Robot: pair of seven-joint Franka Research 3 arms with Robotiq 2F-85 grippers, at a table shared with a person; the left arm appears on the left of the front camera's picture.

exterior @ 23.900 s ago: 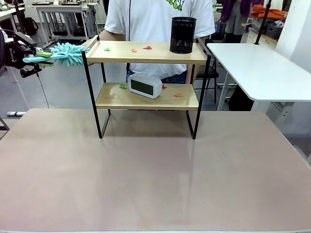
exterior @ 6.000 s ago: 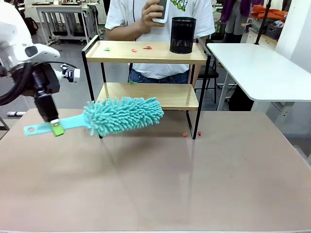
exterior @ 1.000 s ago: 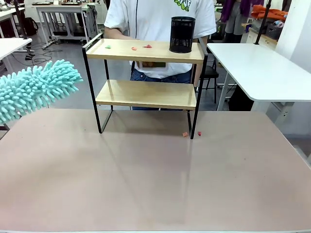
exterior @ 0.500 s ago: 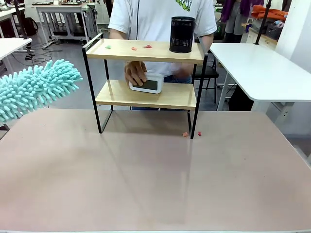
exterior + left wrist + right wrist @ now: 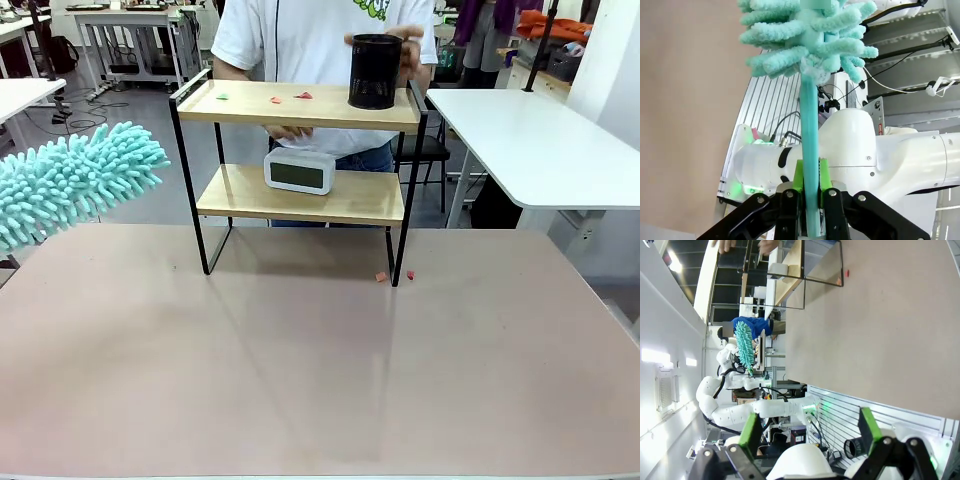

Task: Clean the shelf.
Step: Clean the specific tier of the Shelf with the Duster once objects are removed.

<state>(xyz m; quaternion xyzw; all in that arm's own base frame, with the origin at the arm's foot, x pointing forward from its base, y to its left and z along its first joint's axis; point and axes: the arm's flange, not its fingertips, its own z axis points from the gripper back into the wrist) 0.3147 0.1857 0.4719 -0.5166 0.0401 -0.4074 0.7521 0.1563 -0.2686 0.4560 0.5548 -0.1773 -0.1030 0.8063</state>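
Beige table (image 5: 320, 360), the shelf (image 5: 240, 192) at its far side (clock (image 5: 299, 171) on the lower board, a blurred hand (image 5: 410, 45) perhaps at the cup (image 5: 375, 75) above). Left gripper (image 5: 810, 176) clamps a teal duster's (image 5: 75, 180) handle; right gripper (image 5: 809, 429) gapes empty.

The shelf (image 5: 240, 195), frame centre, has pale wood boards in a black frame. The clock (image 5: 299, 171) on it is white with a dark face, the cup (image 5: 375, 72) black mesh, the scraps (image 5: 303, 97) red and green. At left, the duster (image 5: 75, 185) is turquoise; the desk (image 5: 320, 370) is pinkish beige
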